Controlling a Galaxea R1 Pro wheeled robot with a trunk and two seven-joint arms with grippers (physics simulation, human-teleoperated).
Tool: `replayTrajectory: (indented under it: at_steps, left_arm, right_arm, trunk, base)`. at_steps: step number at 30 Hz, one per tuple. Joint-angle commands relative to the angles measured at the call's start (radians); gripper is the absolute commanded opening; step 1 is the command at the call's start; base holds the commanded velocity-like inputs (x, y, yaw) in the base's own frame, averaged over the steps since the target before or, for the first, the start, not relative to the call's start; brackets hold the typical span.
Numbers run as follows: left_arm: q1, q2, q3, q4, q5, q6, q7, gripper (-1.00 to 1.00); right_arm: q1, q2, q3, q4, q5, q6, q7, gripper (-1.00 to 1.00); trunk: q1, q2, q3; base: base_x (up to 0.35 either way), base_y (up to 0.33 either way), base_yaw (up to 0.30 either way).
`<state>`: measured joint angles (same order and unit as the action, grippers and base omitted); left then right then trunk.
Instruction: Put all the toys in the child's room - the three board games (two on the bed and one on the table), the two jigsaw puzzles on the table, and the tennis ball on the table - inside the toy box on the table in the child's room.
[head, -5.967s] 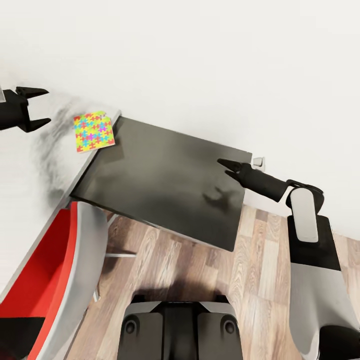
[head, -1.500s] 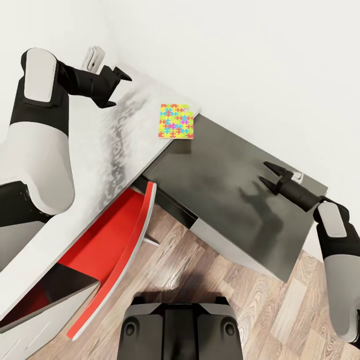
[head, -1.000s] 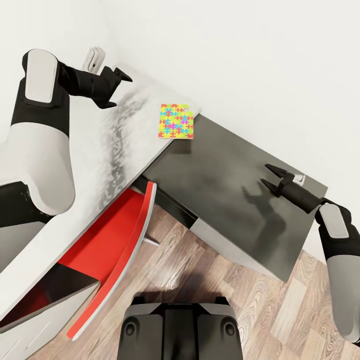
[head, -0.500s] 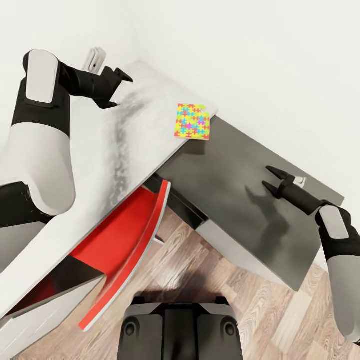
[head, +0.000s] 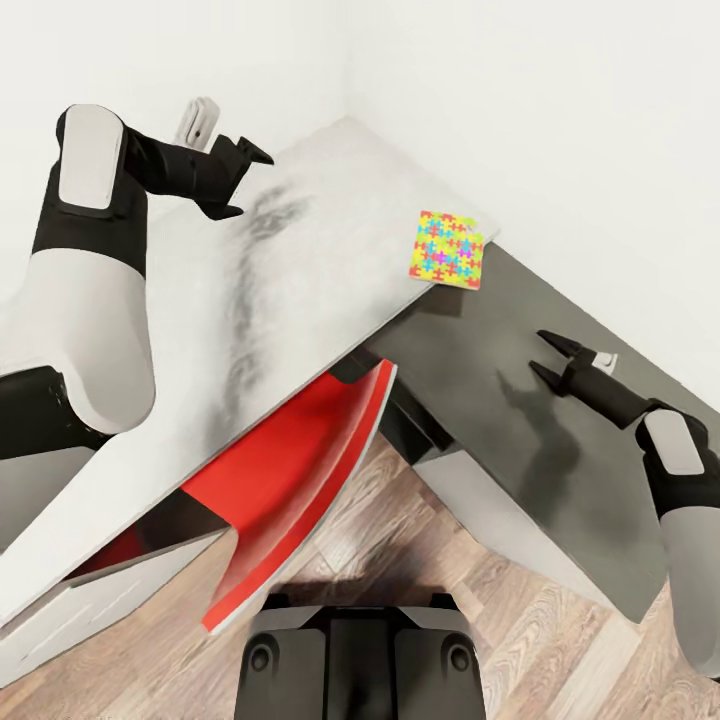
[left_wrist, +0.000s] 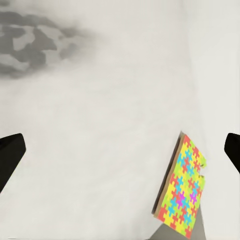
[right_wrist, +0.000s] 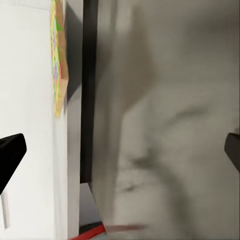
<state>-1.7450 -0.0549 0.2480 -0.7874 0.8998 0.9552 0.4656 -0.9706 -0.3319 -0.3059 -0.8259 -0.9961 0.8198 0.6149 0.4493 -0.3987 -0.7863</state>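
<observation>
I am looking down from my head camera at a white tabletop (head: 300, 290) that meets a lower, dark grey tabletop (head: 500, 400) in the corner of a white-walled room.

My left gripper (head: 243, 180) hangs above the white tabletop, near its far edge by the wall. Its two black fingers (head: 252, 152) are spread apart and hold nothing. In my left wrist view the fingers (left_wrist: 11, 152) show as dark tips at either side, with white tabletop between them.

One of the jigsaw puzzles (head: 447, 248) lies flat on the white tabletop at its far corner, well ahead of my left fingers and off to their right side. It is a flat square box covered in bright yellow, pink, blue and green puzzle shapes. One corner of it reaches out over the edge, above the dark tabletop. In my left wrist view the same jigsaw puzzles box (left_wrist: 181, 192) shows low between the fingers, nearer the right one.

My right gripper (head: 551, 361) hovers over the dark tabletop, its fingers (head: 557, 344) also parted and empty. The puzzle is well apart from them, ahead and toward my left. My right wrist view shows its thin colourful edge (right_wrist: 57, 70) on the white surface.

A red chair (head: 290, 470) with a grey rim is tucked under the white tabletop, over a wooden floor (head: 520, 630).
</observation>
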Motion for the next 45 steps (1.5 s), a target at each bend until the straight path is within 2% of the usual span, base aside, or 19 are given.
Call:
replayTrajectory:
  at_steps: [1, 17, 27, 45]
  left_arm:
    - [-0.001, -0.002, 0.004, 0.001, 0.015, 0.002, 0.010, 1.00]
    - [0.002, -0.001, 0.002, 0.010, 0.031, -0.001, 0.008, 1.00]
    - [0.006, 0.000, 0.002, 0.008, 0.030, -0.002, 0.010, 1.00]
    - [0.008, -0.002, 0.002, 0.011, 0.029, -0.003, 0.012, 1.00]
  right_arm:
    - [-0.001, -0.001, -0.001, 0.004, 0.017, -0.002, 0.001, 1.00]
    - [-0.004, -0.017, -0.001, 0.012, 0.017, -0.055, 0.003, 1.00]
    - [-0.004, -0.028, -0.001, 0.010, 0.016, -0.059, 0.003, 1.00]
    - [-0.007, -0.037, -0.001, 0.006, 0.017, -0.060, 0.003, 1.00]
  trunk:
    - [0.001, -0.001, -0.001]
    - [0.001, -0.001, -0.001]
    - [0.001, -0.001, -0.001]
    - [0.001, -0.001, -0.001]
  base:
    - [0.000, 0.000, 0.239]
    - [0.000, -0.014, 0.087]
    - [0.000, -0.111, 0.008]
    - [0.000, -0.017, 0.009]
